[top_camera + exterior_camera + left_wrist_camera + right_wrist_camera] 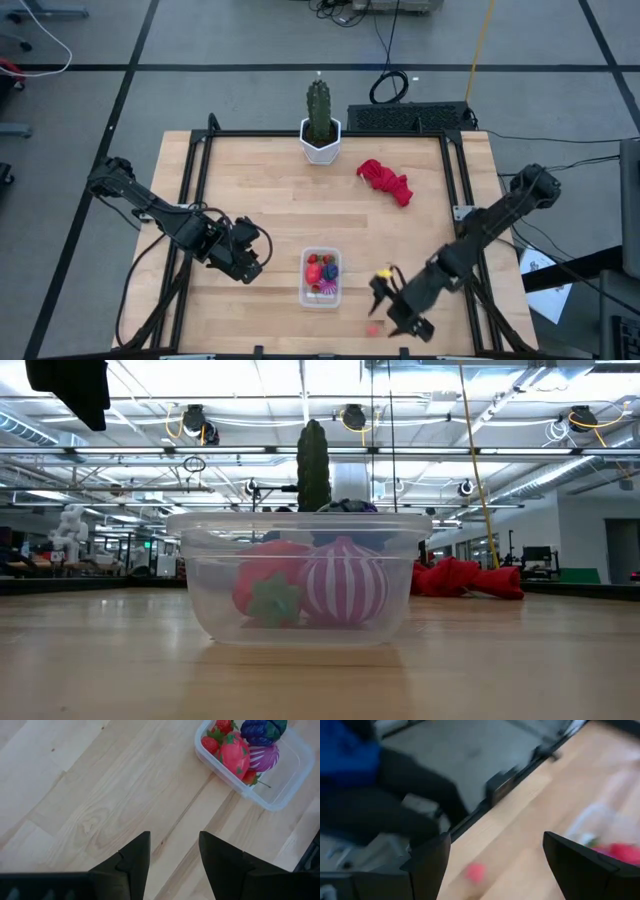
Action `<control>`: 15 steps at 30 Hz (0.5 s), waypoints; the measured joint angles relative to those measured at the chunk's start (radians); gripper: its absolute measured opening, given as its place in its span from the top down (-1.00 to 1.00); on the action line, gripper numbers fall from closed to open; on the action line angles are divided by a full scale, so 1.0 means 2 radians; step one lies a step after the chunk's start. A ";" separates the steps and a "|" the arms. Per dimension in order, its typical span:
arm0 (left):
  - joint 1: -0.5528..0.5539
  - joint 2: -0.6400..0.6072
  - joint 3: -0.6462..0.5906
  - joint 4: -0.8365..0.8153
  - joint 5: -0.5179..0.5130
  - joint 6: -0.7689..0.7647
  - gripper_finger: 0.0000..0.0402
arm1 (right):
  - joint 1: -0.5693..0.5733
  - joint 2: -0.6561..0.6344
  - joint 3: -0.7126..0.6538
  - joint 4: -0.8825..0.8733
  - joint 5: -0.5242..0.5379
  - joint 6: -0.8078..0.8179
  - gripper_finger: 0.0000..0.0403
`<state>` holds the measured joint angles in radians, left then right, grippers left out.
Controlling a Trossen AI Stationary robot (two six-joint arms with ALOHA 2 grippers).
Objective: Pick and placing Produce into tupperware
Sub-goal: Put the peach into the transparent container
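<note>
1. You are looking at a pale wooden surface (260,210) with a dark frame around it, set on a grey floor; the low view shows a large hall with ceiling lights behind it.
2. The tupperware (321,278) sits near the front edge of the surface, about midway between the two arms. In the low view its clear wall (210,600) shows the fruit inside.
3. Inside it you can see red strawberries (232,752), a magenta striped round piece (265,757) and a dark purple grape bunch (262,730) — all packed at one end of the container.
4. One small pink piece (373,327) lies loose on the surface, outside the tupperware on the right arm's side, near the front edge.
5. Your right claw (392,305) hangs just beside that pink piece, fingers spread wide with nothing between them; its wrist view shows the piece (476,871) on the wood ahead of the fingers (427,865), though that view is blurred.
6. Your left claw (250,255) waits on the other side of the tupperware, near it but apart — its fingers (132,862) stand slightly parted and hold nothing.
7. Farther back, a green cactus (319,110) stands in a white pot (320,147) at the far edge, and a red cloth (386,181) lies crumpled to its right.
</note>
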<state>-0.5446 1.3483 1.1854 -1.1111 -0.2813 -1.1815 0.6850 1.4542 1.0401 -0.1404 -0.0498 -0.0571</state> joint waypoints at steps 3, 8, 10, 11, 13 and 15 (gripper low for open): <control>0.000 0.000 0.000 0.000 0.000 0.000 0.13 | 0.029 0.025 0.000 -0.013 0.000 0.008 -0.54; 0.000 0.000 0.000 0.002 0.000 -0.003 0.13 | 0.052 0.071 0.000 -0.010 -0.002 0.010 -0.54; 0.000 0.000 0.000 0.003 0.000 -0.008 0.13 | 0.054 0.090 0.000 -0.003 -0.002 0.010 -0.54; 0.000 0.000 0.000 0.003 0.000 -0.011 0.13 | 0.055 0.099 0.000 0.001 -0.002 0.009 -0.54; 0.000 0.000 0.000 0.003 0.000 -0.016 0.13 | 0.053 0.118 0.000 0.012 -0.002 0.006 -0.54; 0.000 0.000 0.000 0.003 0.000 -0.016 0.13 | 0.050 0.135 0.000 0.020 -0.002 0.000 -0.54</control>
<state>-0.5446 1.3481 1.1856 -1.1046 -0.2812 -1.2133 0.7851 1.7249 1.0396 -0.1007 -0.0538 -0.0577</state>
